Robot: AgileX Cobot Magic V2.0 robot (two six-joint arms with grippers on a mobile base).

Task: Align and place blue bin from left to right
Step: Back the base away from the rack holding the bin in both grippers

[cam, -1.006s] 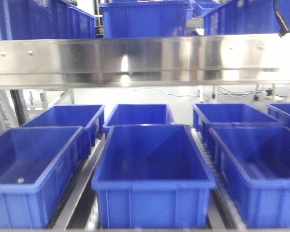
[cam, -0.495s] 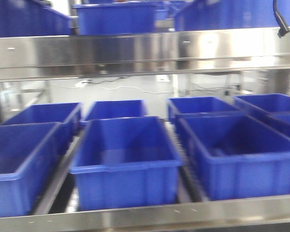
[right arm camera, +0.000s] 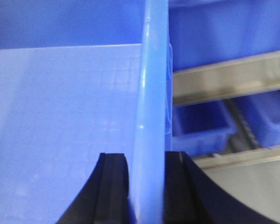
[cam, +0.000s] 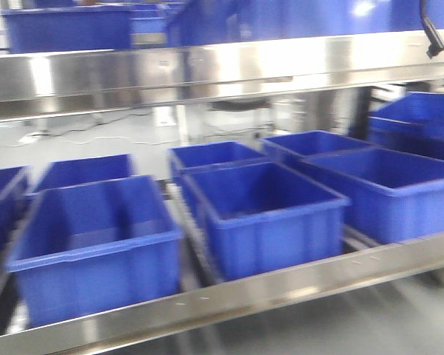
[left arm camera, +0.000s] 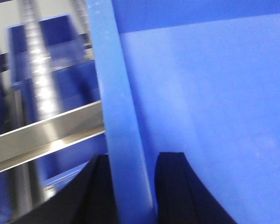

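Now you carry the blue plastic bin [left arm camera: 200, 93]: left gripper [left arm camera: 135, 161] and right gripper [right arm camera: 143, 161] each pinch a wall running 6 to 12 o'clock. Next, line it up on the shiny steel shelf [cam: 244, 292].

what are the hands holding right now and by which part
A blue bin: the left hand pinches one side wall at its rim, the right hand another, a finger on each face.

Steel rack [cam: 207, 70], pale floor [cam: 133, 140] (bright glare)
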